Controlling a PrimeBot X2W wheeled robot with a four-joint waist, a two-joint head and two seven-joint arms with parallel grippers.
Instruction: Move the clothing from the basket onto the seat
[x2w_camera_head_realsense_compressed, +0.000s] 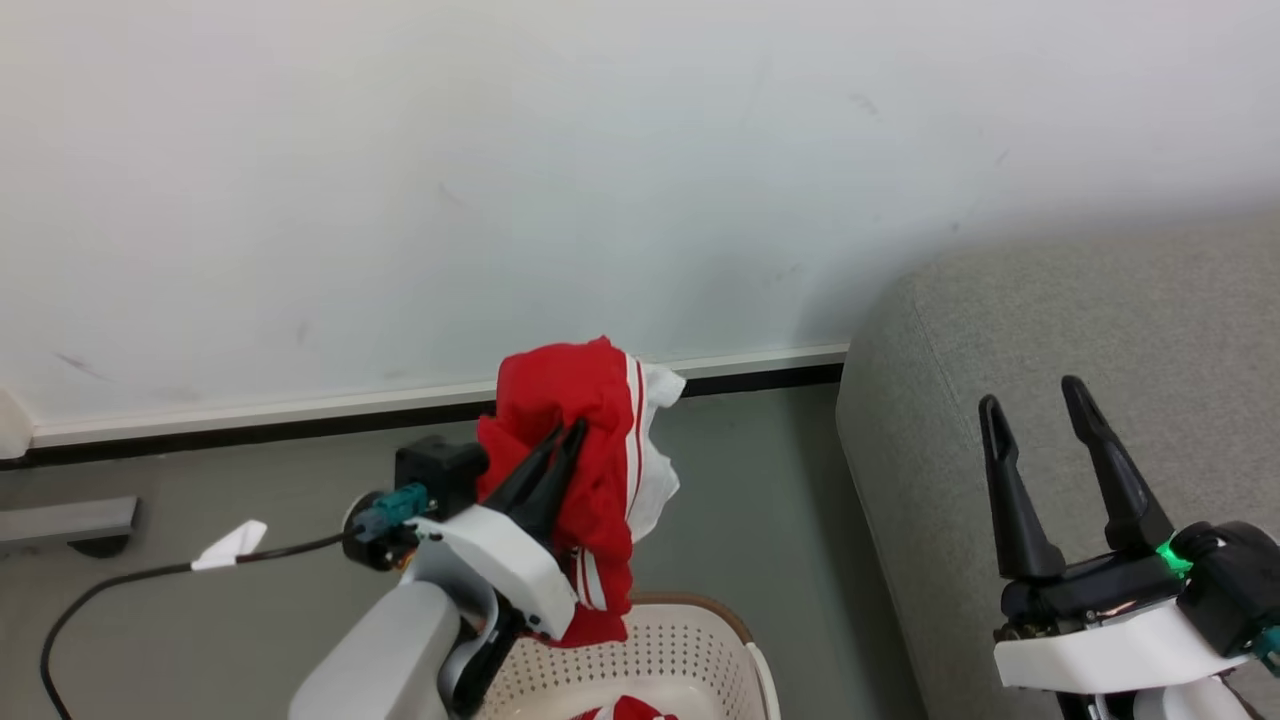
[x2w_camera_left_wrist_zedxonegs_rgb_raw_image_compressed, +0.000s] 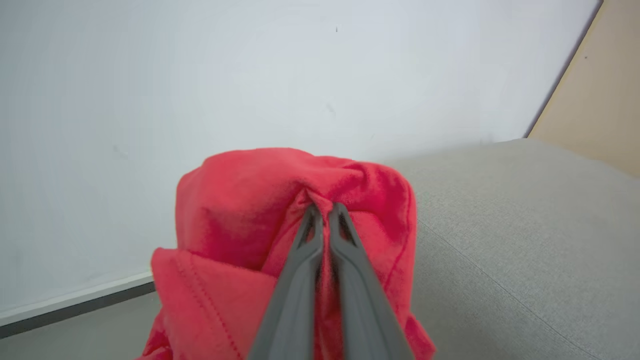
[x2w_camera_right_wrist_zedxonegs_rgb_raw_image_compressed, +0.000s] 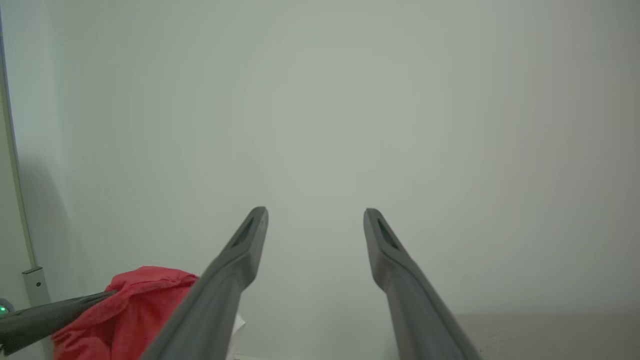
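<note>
A bright red soft-fabric garment (x2w_camera_head_realsense_compressed: 590, 470) hangs bunched in the air. Two white stripes run down its side and a white panel spills out toward 3 o'clock. Its lower end dangles just above the rim of the basket. In the left wrist view the cloth (x2w_camera_left_wrist_zedxonegs_rgb_raw_image_compressed: 250, 210) puckers into a tight fold with a stitched hem below it. In the right wrist view it shows as a red heap (x2w_camera_right_wrist_zedxonegs_rgb_raw_image_compressed: 135, 310) at 8 o'clock.

The left gripper (x2w_camera_head_realsense_compressed: 567, 432) is clamped on that fold, its two long dark fingers pressed together with red fabric between them (x2w_camera_left_wrist_zedxonegs_rgb_raw_image_compressed: 325, 207).

Directly below, at 6 o'clock of the head view, stands the cream-white perforated plastic laundry basket with a brown rim (x2w_camera_head_realsense_compressed: 690, 640). A scrap of red and white cloth (x2w_camera_head_realsense_compressed: 625, 710) lies inside it, cut off by the frame edge; it is probably another piece of clothing.

At 3 o'clock from the garment, well apart from it, sits the large light grey fabric-upholstered sofa (x2w_camera_head_realsense_compressed: 1050, 330), with nothing red on its visible part.

The right gripper (x2w_camera_head_realsense_compressed: 1031, 395) hovers over the sofa, fingers spread apart and holding nothing (x2w_camera_right_wrist_zedxonegs_rgb_raw_image_compressed: 315, 213).

A pale wall (x2w_camera_head_realsense_compressed: 500, 150) rises behind, and a black cable with a white tag (x2w_camera_head_realsense_compressed: 230, 545) hangs from the left arm in front of the grey floor at 9 o'clock.
</note>
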